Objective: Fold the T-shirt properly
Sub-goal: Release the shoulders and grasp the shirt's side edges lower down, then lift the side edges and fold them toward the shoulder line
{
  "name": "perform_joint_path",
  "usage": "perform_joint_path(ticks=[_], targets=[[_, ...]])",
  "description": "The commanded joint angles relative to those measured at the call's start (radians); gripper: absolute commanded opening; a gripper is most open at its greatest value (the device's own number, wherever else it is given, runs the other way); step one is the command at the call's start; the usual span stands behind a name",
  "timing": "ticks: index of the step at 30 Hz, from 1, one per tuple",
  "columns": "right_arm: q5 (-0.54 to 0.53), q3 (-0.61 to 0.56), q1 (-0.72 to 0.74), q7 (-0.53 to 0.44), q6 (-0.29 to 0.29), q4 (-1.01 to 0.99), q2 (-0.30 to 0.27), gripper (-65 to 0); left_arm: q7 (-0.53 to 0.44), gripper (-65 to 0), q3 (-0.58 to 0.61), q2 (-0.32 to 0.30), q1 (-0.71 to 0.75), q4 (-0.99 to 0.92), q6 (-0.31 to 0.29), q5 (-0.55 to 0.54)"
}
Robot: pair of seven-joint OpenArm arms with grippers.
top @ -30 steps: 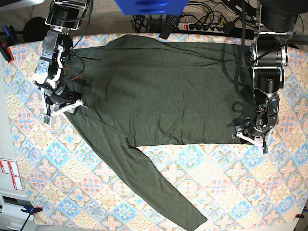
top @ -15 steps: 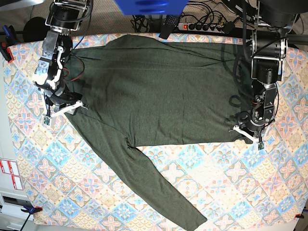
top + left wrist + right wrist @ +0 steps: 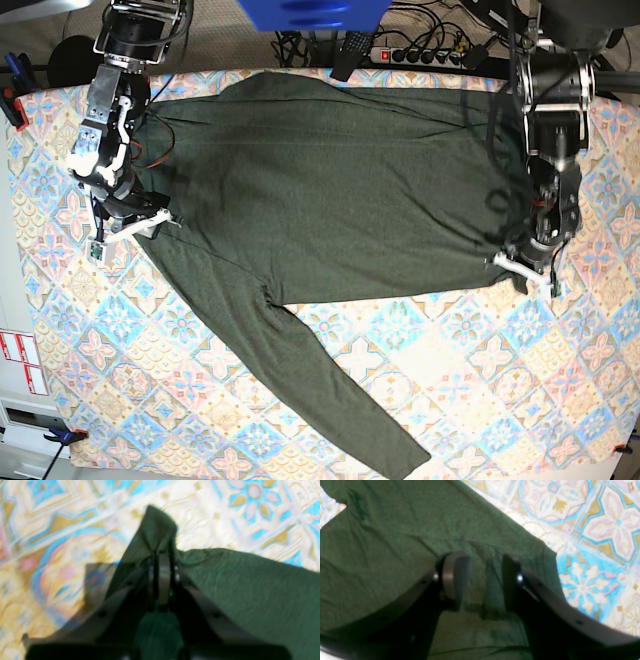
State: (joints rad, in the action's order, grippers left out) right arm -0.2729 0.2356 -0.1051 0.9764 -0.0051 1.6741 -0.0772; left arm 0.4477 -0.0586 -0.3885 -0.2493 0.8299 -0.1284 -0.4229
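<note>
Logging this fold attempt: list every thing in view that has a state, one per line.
T-shirt: spread flat, unfolded, one sleeve stretched out diagonally, hem corner pinched up.
Left pincer: shut on the T-shirt's corner.
Right pincer: open, fingers hovering above the fabric near the shirt's edge.
Patterned tablecloth: flat under the shirt.

Left tool [image 3: 161,555] pinches T-shirt [image 3: 250,592] corner over patterned cloth [image 3: 50,530].

Table [image 3: 500,400] under patterned floral tile cloth; power strip [image 3: 425,55], cables behind; red-white labels [image 3: 20,362] at left edge.
</note>
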Motion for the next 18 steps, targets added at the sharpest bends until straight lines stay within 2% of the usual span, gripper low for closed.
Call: perform_joint_path(ticks=[1,6,12,15,18], targets=[[-0.006,0.000,0.011,-0.017,0.003,-0.004,-0.008,-39.5,0.020,-65.0,-0.016,-0.027,0.020,0.079,0.003,-0.001],[-0.006,-0.048,0.075,-0.017,0.003,-0.070,-0.020,-39.2,0.081,-65.0,-0.063,-0.028,0.160,0.340,0.003,-0.001],[-0.004,-0.212,0.124,-0.021,0.003,-0.168,-0.128,-39.1,0.144,-65.0,-0.155,-0.020,0.287,0.544,0.003,-0.003],[0.004,-0.290,0.192,-0.038,0.003,-0.225,-0.143,-39.1,0.144,-65.0,-0.171,-0.020,0.344,0.612,0.003,-0.020],[0.071,-0.348,0.232,-0.063,0.003,-0.294,-0.163,-39.1,0.144,-65.0,-0.171,-0.027,0.394,0.670,0.003,-0.069]])
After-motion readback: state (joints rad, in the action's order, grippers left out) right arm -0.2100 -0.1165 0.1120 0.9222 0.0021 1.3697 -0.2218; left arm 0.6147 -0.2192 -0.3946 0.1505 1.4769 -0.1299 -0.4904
